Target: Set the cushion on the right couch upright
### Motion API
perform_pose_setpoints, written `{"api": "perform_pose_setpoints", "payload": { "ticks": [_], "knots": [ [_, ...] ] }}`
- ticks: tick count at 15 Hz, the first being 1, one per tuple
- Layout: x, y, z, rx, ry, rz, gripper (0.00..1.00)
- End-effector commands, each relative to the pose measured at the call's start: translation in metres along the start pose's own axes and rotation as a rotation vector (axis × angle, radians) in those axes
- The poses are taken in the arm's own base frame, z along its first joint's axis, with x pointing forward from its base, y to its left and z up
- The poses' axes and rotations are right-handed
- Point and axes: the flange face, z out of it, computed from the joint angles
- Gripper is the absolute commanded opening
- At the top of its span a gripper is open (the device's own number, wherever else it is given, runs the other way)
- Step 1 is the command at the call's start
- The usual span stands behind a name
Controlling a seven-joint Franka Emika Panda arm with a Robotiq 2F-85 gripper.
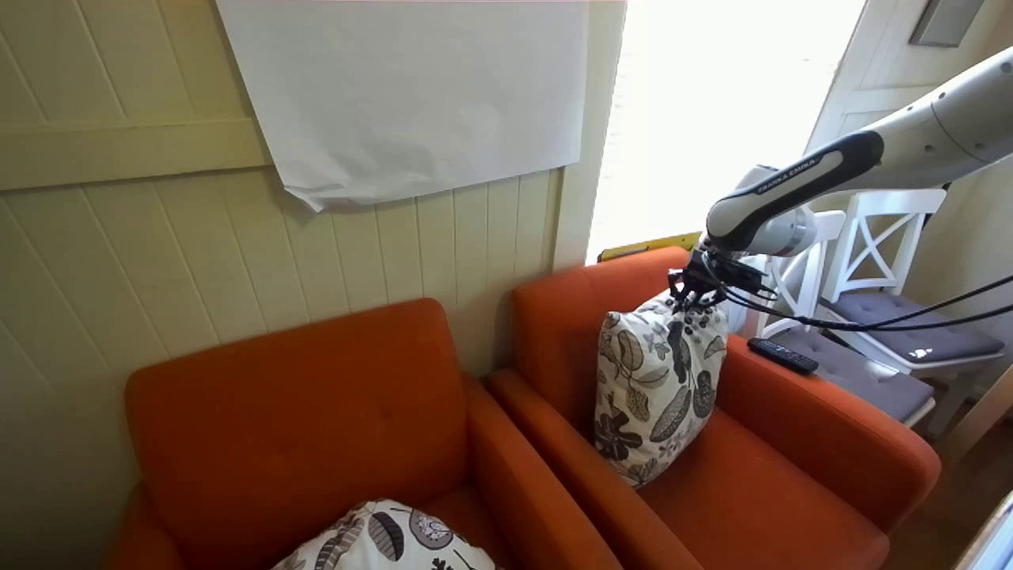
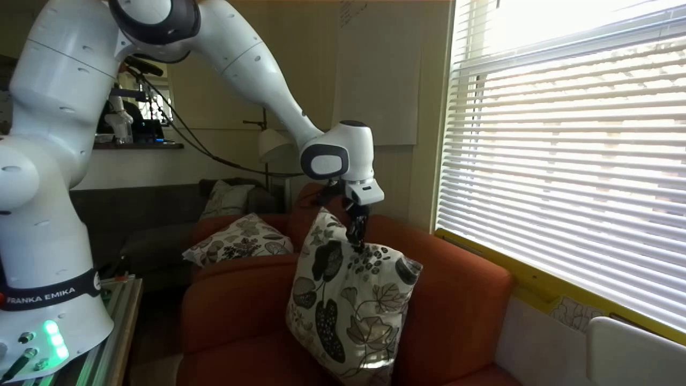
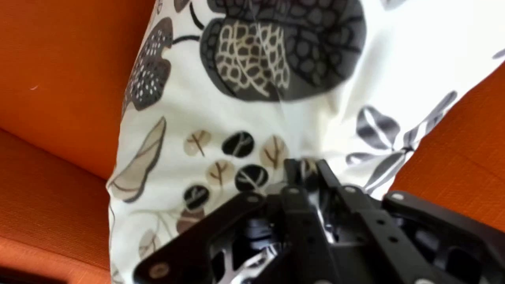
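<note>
Your tool [image 3: 307, 165] is clenched on the upper edge of the cushion [image 2: 351, 308], which stands, tilted, on the couch [image 1: 760, 487]. Righting judged nearly complete. Outstanding: you straighten it, settle it against the backrest [image 1: 563, 340] (contact unconfirmed), and let go.

Home living room — orange armchair [image 1: 764, 483], sofa [image 2: 134, 209], lamp [image 2: 274, 146]
</note>
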Motion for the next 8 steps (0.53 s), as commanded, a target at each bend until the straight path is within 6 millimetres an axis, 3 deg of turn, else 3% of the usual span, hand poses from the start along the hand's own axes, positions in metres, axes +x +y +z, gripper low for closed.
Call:
{"api": "perform_pose_setpoints", "payload": {
  "ticks": [1,8],
  "knots": [
    [0.024,-0.016,0.004,-0.004,-0.025,0.000,0.46],
    [0.032,-0.019,-0.035,-0.001,-0.035,0.001,0.96]
  ]
}}
